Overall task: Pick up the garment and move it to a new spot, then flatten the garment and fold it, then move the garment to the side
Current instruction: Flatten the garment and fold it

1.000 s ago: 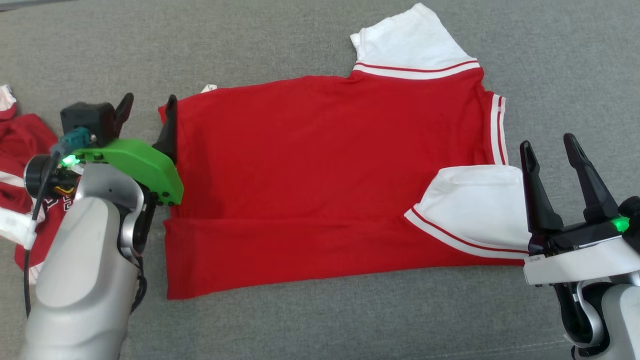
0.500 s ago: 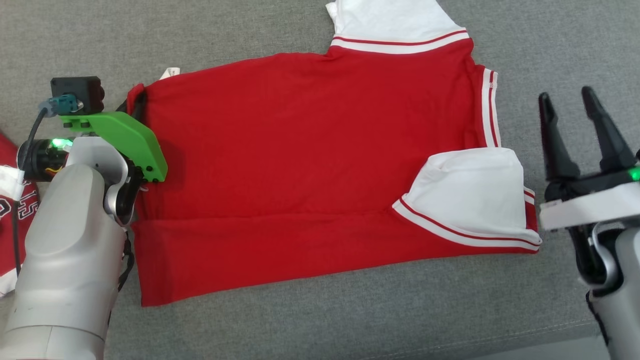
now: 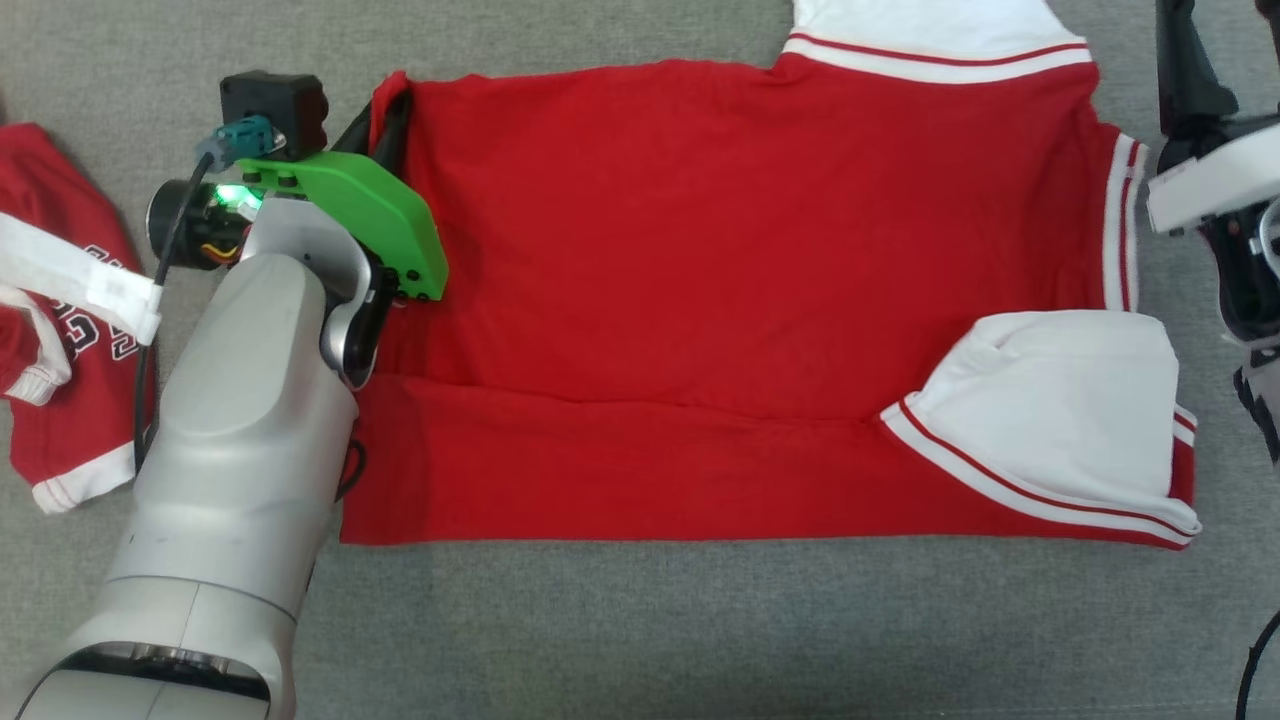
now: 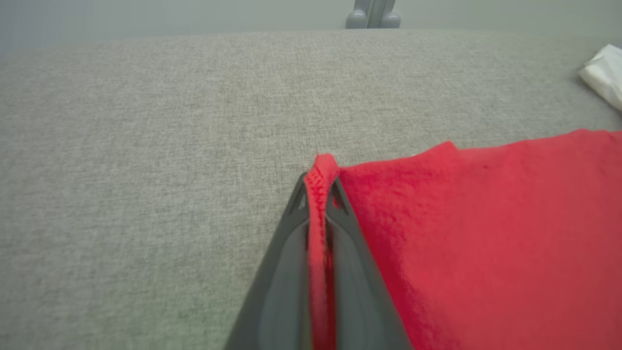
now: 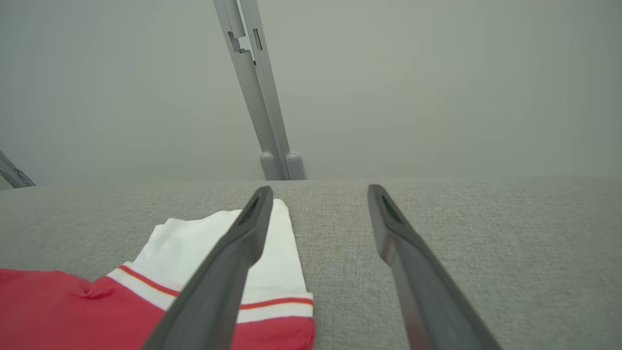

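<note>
The red garment (image 3: 700, 300) lies spread flat on the grey cloth-covered table (image 3: 640, 620). Its hem side is towards the robot's left and its striped neck edge towards the right. A long crease runs across its near part. One white sleeve (image 3: 1060, 410) is folded in over the near right corner, and the other white sleeve (image 3: 930, 25) juts out at the far edge.

The left forearm (image 3: 250, 450) rises steeply from the lower left of the head view and leans forward over the garment's left edge. Its green wrist bracket (image 3: 370, 220) overlaps the red cloth. The left claw (image 4: 318, 194) reaches to the far left corner of the garment. Its two dark fingers are pressed together on the hem, and a red ridge of cloth stands up between them, lifted slightly off the table.

The right claw (image 5: 319, 189) sits at the far right, just beside the neck edge, with its white wrist (image 3: 1210, 180) at the view's border. Its fingers are spread wide with nothing between them. In the right wrist view, one finger (image 5: 233, 253) crosses in front of the far white sleeve. The fingers do not touch the table.

A second red garment with white trim (image 3: 60, 330) lies crumpled to the left, apart from the first.
</note>
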